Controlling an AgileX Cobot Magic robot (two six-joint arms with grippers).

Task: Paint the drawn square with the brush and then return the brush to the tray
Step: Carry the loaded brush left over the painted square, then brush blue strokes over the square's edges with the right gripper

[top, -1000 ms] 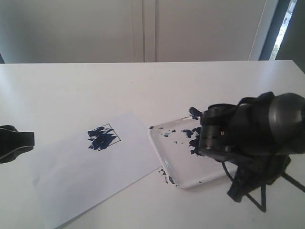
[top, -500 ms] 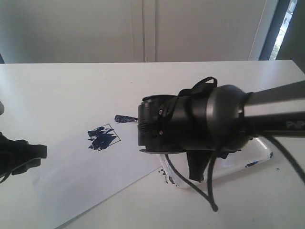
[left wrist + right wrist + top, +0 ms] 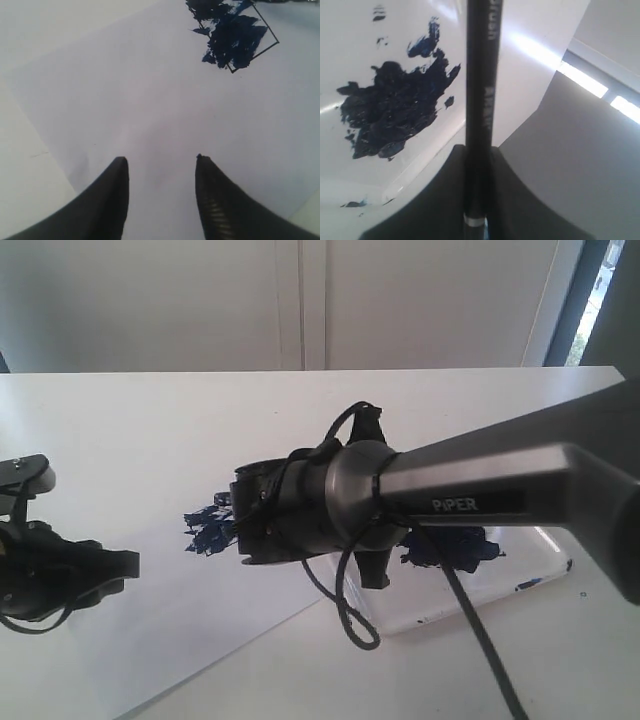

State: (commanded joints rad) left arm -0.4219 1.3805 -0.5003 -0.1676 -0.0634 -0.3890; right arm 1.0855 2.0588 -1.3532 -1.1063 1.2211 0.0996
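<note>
Two right fingers (image 3: 435, 200) clamp the thin black brush (image 3: 479, 100); left fingers (image 3: 105, 200) stand apart, the ragged, blue-smeared square (image 3: 235, 37) ahead.

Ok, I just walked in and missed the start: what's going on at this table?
The right gripper has its fingers closed on the brush and reaches across to the drawn square on the paper. The square is partly filled with ragged dark blue paint. The brush tip is hidden, so I cannot tell whether it touches the paper. The left gripper hovers open and empty over the paper. The tray, with its paint puddle, sits beside the paper.
</note>
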